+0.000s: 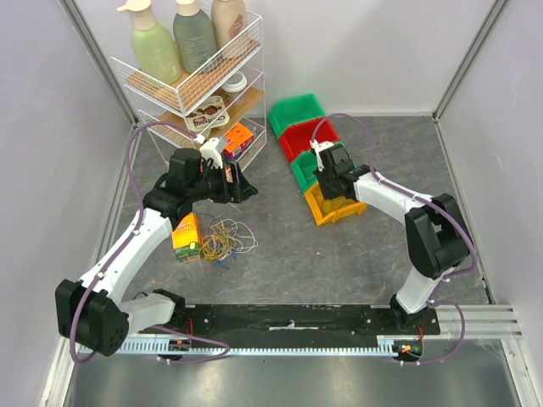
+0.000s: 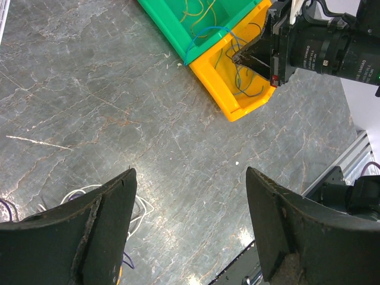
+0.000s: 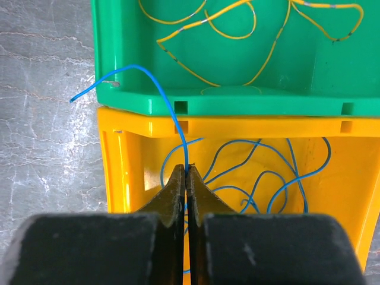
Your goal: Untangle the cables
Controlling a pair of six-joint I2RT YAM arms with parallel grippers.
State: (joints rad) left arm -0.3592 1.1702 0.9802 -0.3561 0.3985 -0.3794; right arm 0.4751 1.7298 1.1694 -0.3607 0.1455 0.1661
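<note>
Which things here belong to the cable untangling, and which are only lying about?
Job: cable tangle; blue cable, pinched by right gripper; yellow bin; green bin.
Lying about: wire rack; bottles; orange carton.

A loose tangle of thin yellow, white and blue wires is lying in a small heap on the left-centre of the grey marbled desk, with a few white loops trailing out to its right. A single thin blue wire is being pinched between the closed fingers of the right gripper. It is rising from the pinch and arching over the rim of the green plastic bin, its free end hanging out over the desk. More thin blue wires are lying in loose loops inside the yellow plastic bin, which is sitting against the green one. Thin yellow wires are curling across the green bin's floor.
</note>
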